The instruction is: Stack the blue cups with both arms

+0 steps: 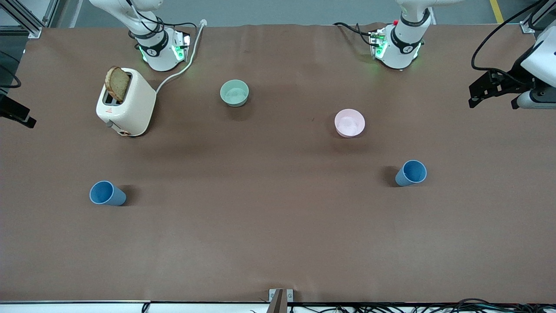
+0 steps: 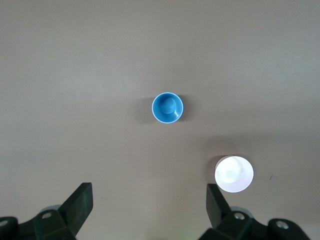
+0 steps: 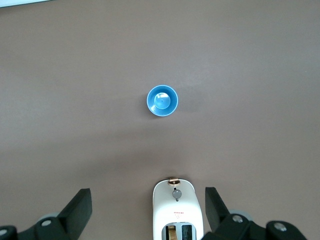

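Two blue cups stand upright and far apart on the brown table. One cup (image 1: 411, 173) is toward the left arm's end, nearer the front camera than the pink bowl (image 1: 349, 123). The other cup (image 1: 107, 193) is toward the right arm's end, nearer the front camera than the toaster (image 1: 126, 104). My left gripper (image 2: 148, 192) hangs open high over the table and looks straight down on its cup (image 2: 167, 107), with nothing between its fingers. High over the toaster (image 3: 178, 210), my right gripper (image 3: 148, 196) is open and empty too, its cup (image 3: 162, 101) far below.
A mint-green bowl (image 1: 234, 93) sits between the two arm bases. The white toaster holds a slice of bread (image 1: 117, 84), and its cord (image 1: 182, 65) runs back past the right arm's base. The pink bowl (image 2: 234, 173) lies beside the left gripper's cup.
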